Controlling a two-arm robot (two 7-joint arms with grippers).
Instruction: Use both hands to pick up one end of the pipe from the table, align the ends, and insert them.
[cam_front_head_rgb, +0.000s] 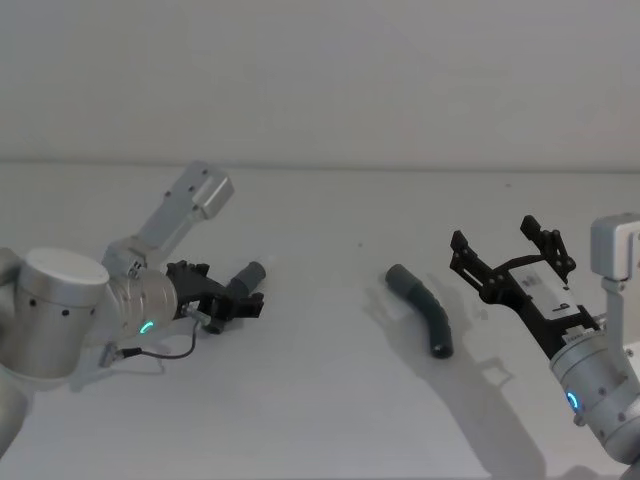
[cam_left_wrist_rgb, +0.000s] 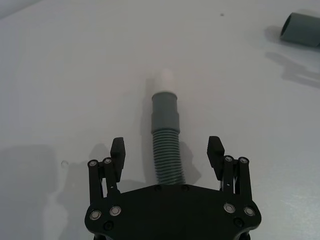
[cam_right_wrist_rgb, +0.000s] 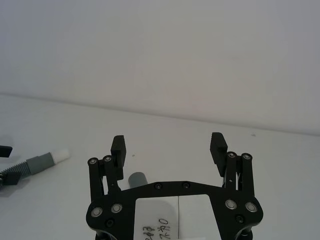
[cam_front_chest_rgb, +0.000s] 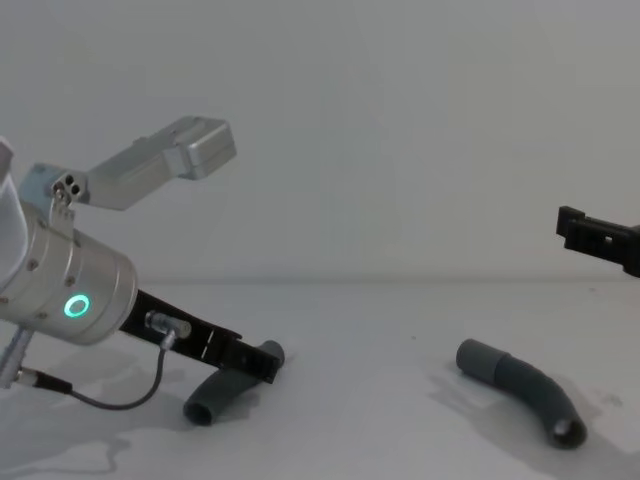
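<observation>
One dark ribbed pipe piece (cam_left_wrist_rgb: 167, 157) lies on the table (cam_front_head_rgb: 320, 400), its smooth grey cuff end (cam_left_wrist_rgb: 165, 107) with a white tip pointing away from my left gripper (cam_left_wrist_rgb: 167, 150). That gripper is open and low, a finger on each side of the ribbed part without touching it; it also appears in the head view (cam_front_head_rgb: 240, 295) and chest view (cam_front_chest_rgb: 258, 365). The other curved pipe piece (cam_front_head_rgb: 422, 305) lies to the right, cuff end (cam_front_head_rgb: 397, 275) toward the back. My right gripper (cam_front_head_rgb: 510, 255) hangs open above the table beside it, holding nothing (cam_right_wrist_rgb: 169, 145).
A pale wall (cam_front_head_rgb: 320, 80) rises behind the table's far edge. A thin cable (cam_front_head_rgb: 165, 352) loops from the left gripper back to the arm. Bare table surface (cam_front_head_rgb: 330, 330) separates the two pipe pieces.
</observation>
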